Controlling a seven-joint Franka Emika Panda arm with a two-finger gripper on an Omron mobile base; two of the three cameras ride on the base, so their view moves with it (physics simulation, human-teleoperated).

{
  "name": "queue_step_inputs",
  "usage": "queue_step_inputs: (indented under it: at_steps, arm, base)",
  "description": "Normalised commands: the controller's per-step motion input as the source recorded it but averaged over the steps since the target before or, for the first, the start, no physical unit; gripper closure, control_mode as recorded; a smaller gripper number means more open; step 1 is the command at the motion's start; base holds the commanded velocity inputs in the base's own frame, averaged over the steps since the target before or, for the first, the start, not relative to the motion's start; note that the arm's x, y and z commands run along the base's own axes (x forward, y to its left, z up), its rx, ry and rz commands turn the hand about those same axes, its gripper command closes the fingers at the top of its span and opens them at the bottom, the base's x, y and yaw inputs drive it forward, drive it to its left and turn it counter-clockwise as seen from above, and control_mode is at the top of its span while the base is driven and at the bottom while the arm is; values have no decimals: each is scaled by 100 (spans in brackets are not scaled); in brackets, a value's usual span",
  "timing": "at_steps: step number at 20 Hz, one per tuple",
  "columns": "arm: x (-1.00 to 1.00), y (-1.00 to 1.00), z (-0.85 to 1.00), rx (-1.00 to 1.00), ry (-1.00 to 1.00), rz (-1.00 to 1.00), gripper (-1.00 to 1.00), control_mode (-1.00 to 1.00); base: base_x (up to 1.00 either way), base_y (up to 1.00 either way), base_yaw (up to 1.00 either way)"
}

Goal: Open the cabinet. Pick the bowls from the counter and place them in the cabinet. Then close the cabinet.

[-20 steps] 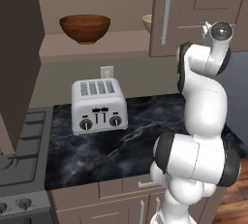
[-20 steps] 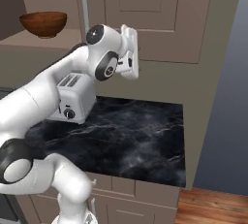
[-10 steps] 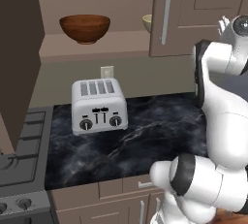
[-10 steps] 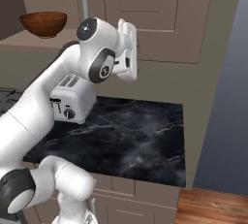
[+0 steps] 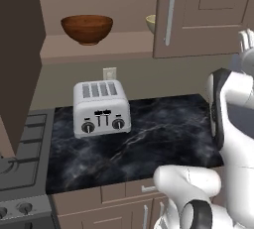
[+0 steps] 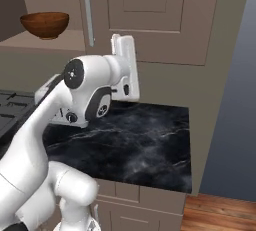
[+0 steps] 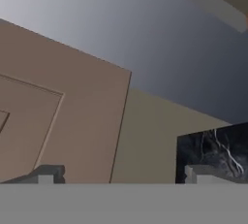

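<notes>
Up on the wall, the cabinet [image 5: 208, 15] is half open: its left door [image 5: 17, 59] swings out toward the near left as a dark slab, while the right door [image 6: 150, 15] is closed, its long silver handle [image 5: 169, 14] upright along its left edge. Inside the open half, the plain shelf [image 5: 99, 47] carries the wooden bowl [image 5: 87, 28] toward the left, and the pale bowl [image 5: 151, 23] sits further right on the same shelf, mostly hidden behind the edge of the closed door. Below, the black counter [image 5: 149, 143] with white veins runs from the stove [image 5: 20, 173] on the left to the wall end on the right. A silver toaster [image 5: 101, 108] stands at the far left of the counter, just beside the stove, under a small wall outlet [image 5: 109, 74]. The white arm [image 6: 75, 100] rises from the near side and crosses in front of the counter, blocking part of the toaster in the right base view. Its gripper [image 7: 121, 175] is raised before the closed right door and faces its panelled front; the two fingertips [image 7: 46, 174] stand wide apart with nothing between them.
</notes>
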Motion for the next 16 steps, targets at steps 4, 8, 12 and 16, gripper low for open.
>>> queue_step_inputs:
  at_steps: [4,8,12,16]
  arm:
    - [-61,11,11,0,2,0,-100,-100]
    - [-65,17,0,2,2,0,-100,-100]
    - [-68,13,0,2,0,0,-100,-100]
    - [-67,23,0,2,0,0,-100,-100]
  base:
    - [0,0,0]
    - [0,0,0]
    - [0,0,0]
    - [0,0,0]
